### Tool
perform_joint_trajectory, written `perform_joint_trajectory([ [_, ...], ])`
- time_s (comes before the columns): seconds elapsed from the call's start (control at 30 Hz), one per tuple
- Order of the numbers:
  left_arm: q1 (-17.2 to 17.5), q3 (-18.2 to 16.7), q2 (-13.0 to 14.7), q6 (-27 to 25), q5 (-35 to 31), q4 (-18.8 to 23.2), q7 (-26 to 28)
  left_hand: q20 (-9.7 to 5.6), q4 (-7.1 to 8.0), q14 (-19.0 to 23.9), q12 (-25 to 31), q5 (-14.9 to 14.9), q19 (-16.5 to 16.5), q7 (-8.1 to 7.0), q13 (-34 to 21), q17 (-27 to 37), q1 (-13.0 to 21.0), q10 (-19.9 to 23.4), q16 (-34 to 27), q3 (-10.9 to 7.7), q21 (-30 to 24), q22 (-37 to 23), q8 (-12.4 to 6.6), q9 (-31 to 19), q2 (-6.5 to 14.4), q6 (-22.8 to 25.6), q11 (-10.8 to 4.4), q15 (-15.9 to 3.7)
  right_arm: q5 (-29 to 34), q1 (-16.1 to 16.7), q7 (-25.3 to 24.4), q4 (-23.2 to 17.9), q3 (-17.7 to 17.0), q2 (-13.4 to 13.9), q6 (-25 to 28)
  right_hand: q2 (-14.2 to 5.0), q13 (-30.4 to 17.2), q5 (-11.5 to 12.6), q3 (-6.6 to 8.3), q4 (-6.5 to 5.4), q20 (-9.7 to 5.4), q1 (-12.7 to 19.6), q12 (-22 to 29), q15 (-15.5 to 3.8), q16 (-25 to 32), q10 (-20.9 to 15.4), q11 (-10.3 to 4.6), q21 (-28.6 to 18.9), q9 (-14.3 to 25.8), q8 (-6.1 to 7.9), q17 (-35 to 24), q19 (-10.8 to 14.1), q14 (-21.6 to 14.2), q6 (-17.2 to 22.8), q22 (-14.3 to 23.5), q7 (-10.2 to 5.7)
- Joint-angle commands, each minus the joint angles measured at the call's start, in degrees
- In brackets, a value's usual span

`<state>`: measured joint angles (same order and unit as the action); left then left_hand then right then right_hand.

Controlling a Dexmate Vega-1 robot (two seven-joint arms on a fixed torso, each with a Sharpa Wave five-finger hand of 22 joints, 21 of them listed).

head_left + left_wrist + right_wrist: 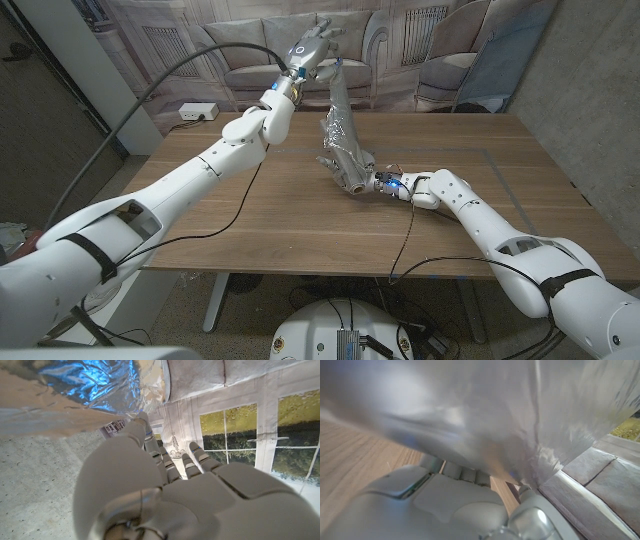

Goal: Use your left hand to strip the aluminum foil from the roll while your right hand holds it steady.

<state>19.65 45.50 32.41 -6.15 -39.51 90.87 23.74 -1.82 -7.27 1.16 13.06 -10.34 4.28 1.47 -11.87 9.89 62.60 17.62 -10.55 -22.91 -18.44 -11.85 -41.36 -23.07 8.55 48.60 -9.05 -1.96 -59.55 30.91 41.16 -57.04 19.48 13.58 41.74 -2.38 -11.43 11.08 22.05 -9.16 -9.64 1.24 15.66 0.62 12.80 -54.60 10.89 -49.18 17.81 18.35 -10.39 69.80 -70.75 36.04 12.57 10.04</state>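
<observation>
The raised left hand (312, 47) pinches the top of a crinkled, shiny silver foil strip (337, 105) above the wooden table (250, 200); the strip runs down to the foil roll (350, 172), which the right hand (392, 184) grips.

no readable text; small printed label (116, 427) near foil (90, 382), too blurred to read.

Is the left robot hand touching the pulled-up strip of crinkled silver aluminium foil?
Touching. In the head view the left robot hand grips the top of the silver foil strip; the left wrist view shows its fingers against the foil.
</observation>
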Motion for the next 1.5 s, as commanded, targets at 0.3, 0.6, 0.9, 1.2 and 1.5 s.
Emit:
perform_joint_trajectory([
  [0.3,-0.69,-0.71,-0.45,1.45,-0.05,1.24,1.80,-0.89,0.00,0.42,-0.09,-0.06,0.18,0.06,-0.13,0.08,-0.52,0.54,-0.08,-0.51,-0.49,-0.15,-0.76,-7.29,0.05,0.45,-0.10,-4.88,1.12,-0.32,3.32,1.44,0.35,-0.48,-3.48,0.05,-0.08,0.51,-0.03,0.08,-1.24,0.25,-0.19,-0.27,-0.32,-2.39,1.59,-0.34,0.06,-0.14,-0.20,0.09,-0.35,1.09,0.34,1.99],
  [0.6,-0.63,-0.81,-0.73,1.29,-0.64,1.28,3.29,-1.00,0.02,0.46,-0.13,-0.02,0.28,-0.11,-0.15,0.07,-0.71,0.63,-0.05,-0.62,-0.62,-0.13,-0.96,-7.71,-0.03,0.42,-0.06,-4.92,0.82,1.11,0.98,-1.14,-0.57,-0.27,-3.86,-3.03,0.01,0.82,2.62,1.45,-1.42,3.27,-0.56,-1.22,-0.49,-2.86,1.51,-0.80,0.01,-0.17,-0.30,-1.39,-1.30,2.77,1.08,1.90],
  [0.9,-0.43,-0.89,-0.45,0.75,-0.97,1.86,2.94,-0.98,0.08,0.35,-0.25,0.01,0.20,-0.33,-0.16,0.08,-0.95,0.53,0.01,-0.72,-0.69,-0.11,-0.93,-7.79,-0.08,0.35,-0.13,-5.13,1.42,0.73,1.65,-1.10,-0.17,-0.18,-4.90,-6.16,-1.55,0.48,7.50,2.14,-3.04,7.54,1.31,-5.53,0.66,-7.23,-0.52,-1.38,1.20,1.17,-0.34,-2.70,-5.13,7.42,2.80,1.59],
  [1.2,-0.55,-1.31,-0.68,1.46,-0.89,1.88,4.57,-1.00,0.06,0.32,-0.32,0.03,0.16,-0.23,-0.18,0.06,-1.12,0.51,0.04,-0.87,-0.78,-0.09,-0.88,-7.74,-0.14,0.46,-0.25,-5.20,0.54,1.41,1.16,-1.71,-0.93,-0.53,-4.95,-3.94,-1.68,-0.06,7.31,1.79,-2.93,7.37,0.64,-3.98,0.21,-6.25,0.75,-2.04,1.78,1.02,-0.26,-1.97,-4.53,7.29,3.64,1.79],
  [1.5,-0.64,-1.60,-0.70,2.12,-0.15,2.69,4.23,-1.08,-0.01,0.40,-0.31,0.04,0.13,-0.25,-0.19,0.04,-1.20,0.67,0.04,-1.03,-0.86,-0.07,-0.88,-7.90,-0.19,0.30,-0.17,-5.25,0.56,2.11,0.24,-2.86,-1.01,-0.25,-4.84,-1.51,-1.45,-0.45,6.14,0.81,-2.81,5.41,-0.17,-2.56,-0.39,-5.52,1.54,-2.20,2.14,0.12,-0.29,-1.38,-3.34,6.18,4.10,1.95],
])
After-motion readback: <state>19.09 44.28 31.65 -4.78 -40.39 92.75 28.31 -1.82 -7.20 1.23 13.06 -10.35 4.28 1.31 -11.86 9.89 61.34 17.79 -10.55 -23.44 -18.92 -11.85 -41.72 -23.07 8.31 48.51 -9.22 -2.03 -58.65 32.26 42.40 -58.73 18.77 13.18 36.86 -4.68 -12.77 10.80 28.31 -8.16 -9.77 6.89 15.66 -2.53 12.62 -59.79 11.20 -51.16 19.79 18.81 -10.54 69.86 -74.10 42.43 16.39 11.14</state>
